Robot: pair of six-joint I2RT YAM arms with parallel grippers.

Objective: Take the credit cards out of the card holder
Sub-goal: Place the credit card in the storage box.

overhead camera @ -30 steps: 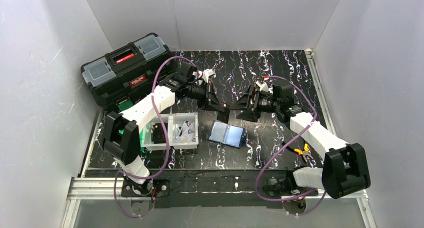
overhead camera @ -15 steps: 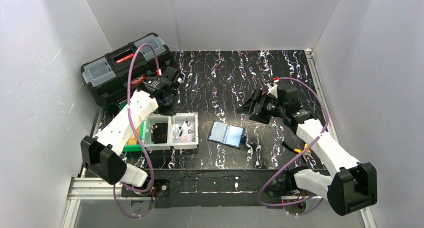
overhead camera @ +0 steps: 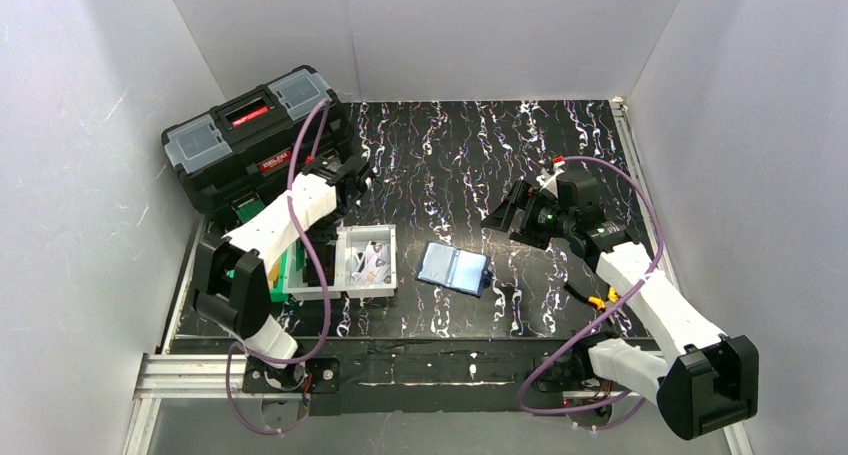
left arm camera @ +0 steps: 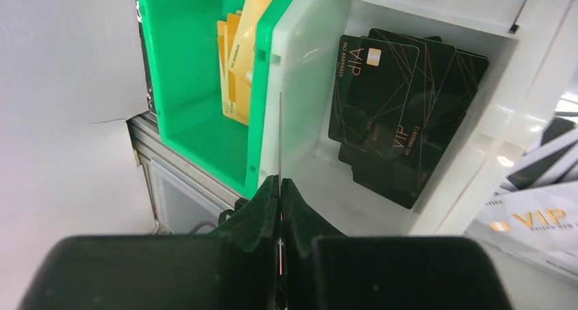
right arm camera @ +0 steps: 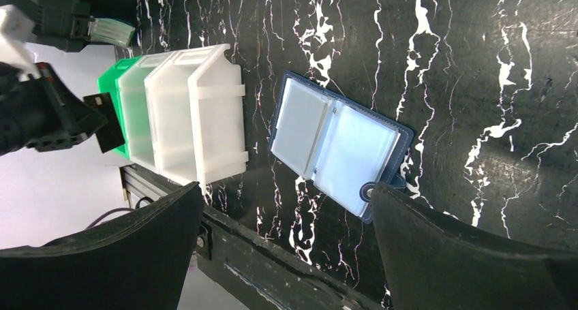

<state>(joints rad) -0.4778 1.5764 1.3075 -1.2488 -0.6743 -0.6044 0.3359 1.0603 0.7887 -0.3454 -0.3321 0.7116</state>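
We see the card holder (overhead camera: 453, 267) lying spread open and flat on the bench (overhead camera: 450, 145), a little toward 6 o'clock from the bench's middle. Its pale pockets face up and nothing touches it.

At its 9 o'clock stands a row of small bins. The green bin (left arm camera: 198, 119) sits at the outer end and the white bin (left arm camera: 300, 126) is pressed against it. Yellow credit cards (left arm camera: 235, 65) lean on edge inside the green bin. A stack of black VIP cards (left arm camera: 402, 119) leans in the white bin, and white VIP cards (left arm camera: 525, 218) lie further toward the holder.

The left tool (left arm camera: 279, 182) is pinched tight on a thin dark card (right arm camera: 103, 122). Our left wrist view shows that card edge-on, lined up with the wall where the green and white bins meet. It hangs above the bins, and we cannot tell whether it touches them.

The right tool (right arm camera: 285, 187) hangs at 1 o'clock from the holder, spread wide and carrying nothing. In the right wrist view the holder sits framed between its fingers (right arm camera: 470, 255), with no contact visible.

A black toolbox (overhead camera: 255, 135) fills the bench's 10 o'clock corner. Orange-handled pliers (overhead camera: 603, 301) lie at 4 o'clock from the holder.
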